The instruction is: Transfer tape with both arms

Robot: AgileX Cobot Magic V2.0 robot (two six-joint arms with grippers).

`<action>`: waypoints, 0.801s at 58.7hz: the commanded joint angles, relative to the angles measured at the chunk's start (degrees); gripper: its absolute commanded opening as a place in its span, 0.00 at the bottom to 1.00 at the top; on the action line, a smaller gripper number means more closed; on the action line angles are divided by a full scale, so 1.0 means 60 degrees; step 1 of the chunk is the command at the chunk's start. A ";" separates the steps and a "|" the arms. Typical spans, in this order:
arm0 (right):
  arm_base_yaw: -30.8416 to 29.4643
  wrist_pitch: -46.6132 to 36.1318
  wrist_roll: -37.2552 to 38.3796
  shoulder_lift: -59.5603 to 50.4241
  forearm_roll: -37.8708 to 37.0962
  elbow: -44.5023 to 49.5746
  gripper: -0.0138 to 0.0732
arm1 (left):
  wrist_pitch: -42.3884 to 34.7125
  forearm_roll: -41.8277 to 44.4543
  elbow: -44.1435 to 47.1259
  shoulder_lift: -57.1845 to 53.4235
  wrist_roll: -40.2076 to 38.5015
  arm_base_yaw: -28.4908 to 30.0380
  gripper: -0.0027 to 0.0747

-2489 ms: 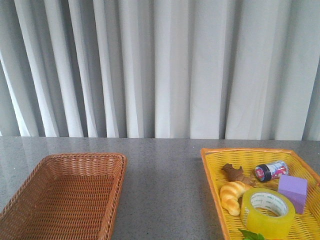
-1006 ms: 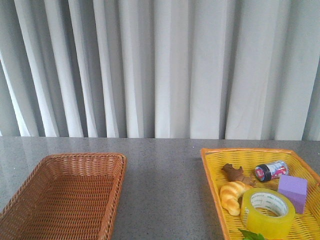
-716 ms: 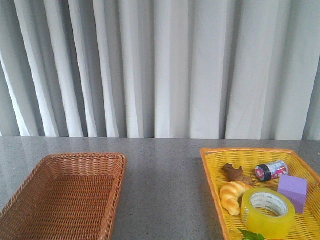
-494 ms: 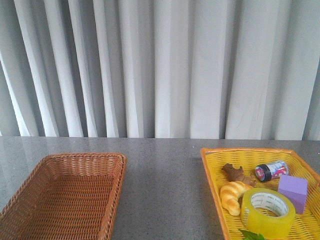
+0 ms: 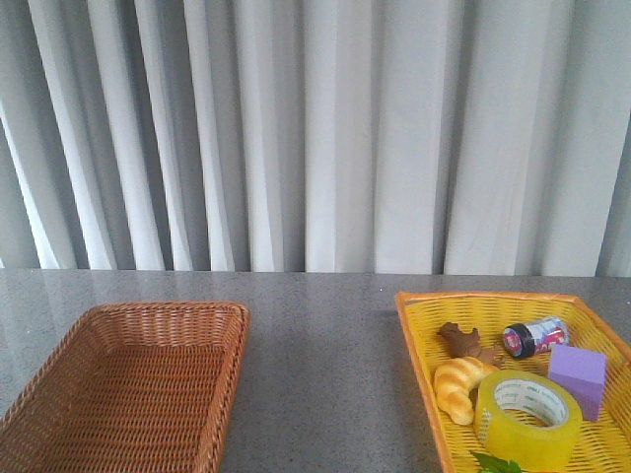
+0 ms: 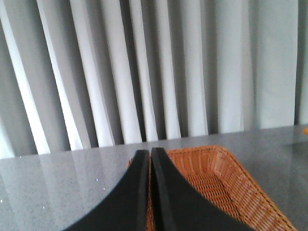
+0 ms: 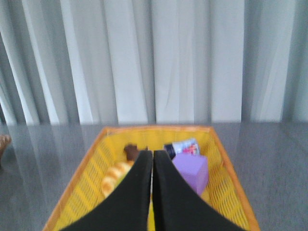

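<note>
Behind everything we see a wall of pale grey pleated curtains (image 5: 315, 133), and below it a speckled grey tabletop (image 5: 320, 345). On it rest, well apart, a brown woven wicker basket (image 5: 148, 320) on the left and a yellow plastic mesh basket (image 5: 419, 335) on the right. Inside the yellow basket the wide roll of translucent yellow tape (image 5: 527, 418) lies flat at the near end, just beside a golden croissant (image 5: 457, 384) and a purple block (image 5: 578, 378). We judge the transfer not yet begun. Our left gripper (image 6: 150, 159) and right gripper (image 7: 153, 161) each show fingers pressed together, holding nothing. Next, the right gripper needs to spread its fingers and descend onto the tape.
</note>
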 commanded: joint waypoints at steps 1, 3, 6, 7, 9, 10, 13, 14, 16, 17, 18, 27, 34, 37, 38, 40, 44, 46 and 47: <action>-0.0074 -0.0087 -0.0119 0.0900 -0.0068 -0.0517 0.15 | -0.0072 -0.0076 -0.0539 0.0994 0.0021 -0.0021 0.03; -0.0074 0.0109 -0.0119 0.1136 -0.0068 -0.0507 0.15 | 0.0109 -0.0076 -0.0528 0.1281 0.0021 -0.0021 0.03; -0.0074 0.0431 -0.0119 0.1455 -0.0068 -0.0477 0.15 | 0.0371 -0.0076 -0.0528 0.1631 0.0021 -0.0021 0.03; -0.0074 0.0555 -0.0119 0.1564 -0.0068 -0.0473 0.15 | 0.0506 -0.0076 -0.0528 0.1752 0.0021 -0.0021 0.03; -0.0074 0.0774 -0.0119 0.1734 -0.0068 -0.0473 0.15 | 0.0673 -0.0076 -0.0528 0.1898 0.0021 -0.0021 0.03; -0.0074 0.0868 -0.0119 0.1825 -0.0068 -0.0473 0.15 | 0.0734 -0.0076 -0.0528 0.2001 0.0021 -0.0021 0.03; -0.0074 0.0998 -0.0119 0.2045 -0.0068 -0.0473 0.15 | 0.0835 -0.0100 -0.0528 0.2257 0.0021 -0.0021 0.03; -0.0074 0.1036 -0.0119 0.2114 -0.0068 -0.0473 0.15 | 0.0835 -0.0096 -0.0528 0.2339 0.0021 -0.0021 0.03; -0.0074 0.1087 -0.0119 0.2226 -0.0068 -0.0473 0.15 | 0.0835 -0.0096 -0.0528 0.2464 0.0021 -0.0021 0.03; -0.0074 0.1119 -0.0119 0.2274 -0.0068 -0.0473 0.15 | 0.0835 -0.0096 -0.0528 0.2533 0.0021 -0.0021 0.03; -0.0074 0.1179 -0.0119 0.2303 -0.0068 -0.0473 0.15 | 0.0835 -0.0096 -0.0528 0.2589 0.0021 -0.0021 0.03; -0.0074 0.1293 -0.0123 0.2568 -0.0638 -0.0473 0.16 | 0.0853 -0.0096 -0.0528 0.2850 0.0021 -0.0021 0.03; -0.0074 0.1559 -0.0123 0.2722 -0.1073 -0.0473 0.26 | 0.0841 -0.0070 -0.0528 0.2889 0.0021 -0.0021 0.07; -0.0074 0.1662 -0.0123 0.2795 -0.1172 -0.0473 0.34 | 0.0841 -0.0070 -0.0528 0.2974 0.0021 -0.0021 0.13; -0.0074 0.1683 -0.0123 0.2823 -0.1172 -0.0473 0.38 | 0.0841 -0.0062 -0.0528 0.2974 0.0021 -0.0021 0.16; -0.0074 0.1683 -0.0123 0.2859 -0.1172 -0.0473 0.45 | 0.0833 -0.0072 -0.0528 0.2974 0.0021 -0.0021 0.22; -0.0074 0.1646 -0.0087 0.2902 -0.1172 -0.0473 0.60 | 0.0805 -0.0072 -0.0528 0.2982 0.0021 -0.0021 0.37; -0.0074 0.1646 -0.0087 0.2902 -0.1182 -0.0473 0.69 | 0.0755 -0.0072 -0.0528 0.2982 0.0021 -0.0021 0.45; -0.0074 0.1646 -0.0087 0.2902 -0.1183 -0.0473 0.71 | 0.0719 -0.0072 -0.0528 0.2982 0.0021 -0.0021 0.49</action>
